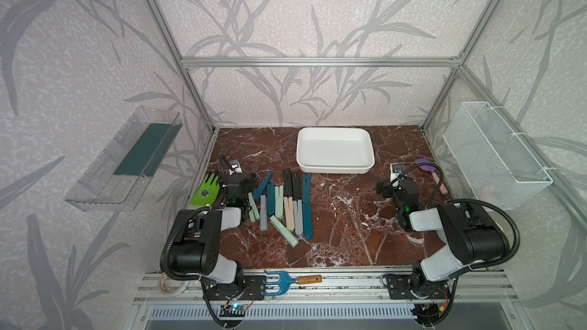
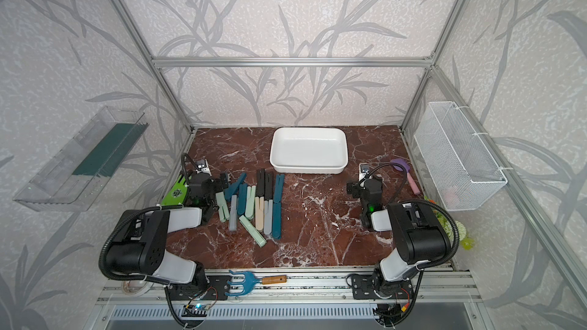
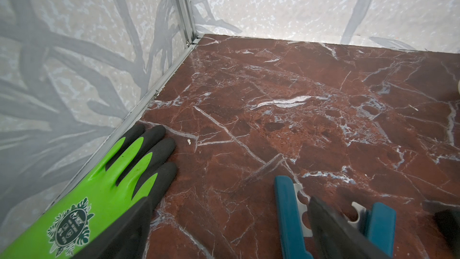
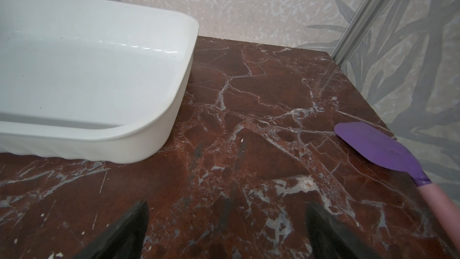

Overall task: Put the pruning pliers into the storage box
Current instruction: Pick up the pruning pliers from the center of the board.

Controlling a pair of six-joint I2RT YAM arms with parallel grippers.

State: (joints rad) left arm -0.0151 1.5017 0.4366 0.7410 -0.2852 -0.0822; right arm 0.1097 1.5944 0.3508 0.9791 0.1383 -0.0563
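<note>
Pruning pliers (image 1: 290, 217) in black, teal, mint, beige, grey, lying flat side by side, white storage box (image 1: 333, 169) behind them

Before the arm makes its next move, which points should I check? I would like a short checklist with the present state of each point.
1. Storage box empty: ok.
2. Pruning pliers all lying on the table, none in the box: ok.
3. Left end effector open, holding nothing: ok.
4. Right end effector open, holding nothing: ok.
5. Teal plier below the left end effector, contact between them: cannot tell.
6. Green glove apart from that plier: ok.
</note>
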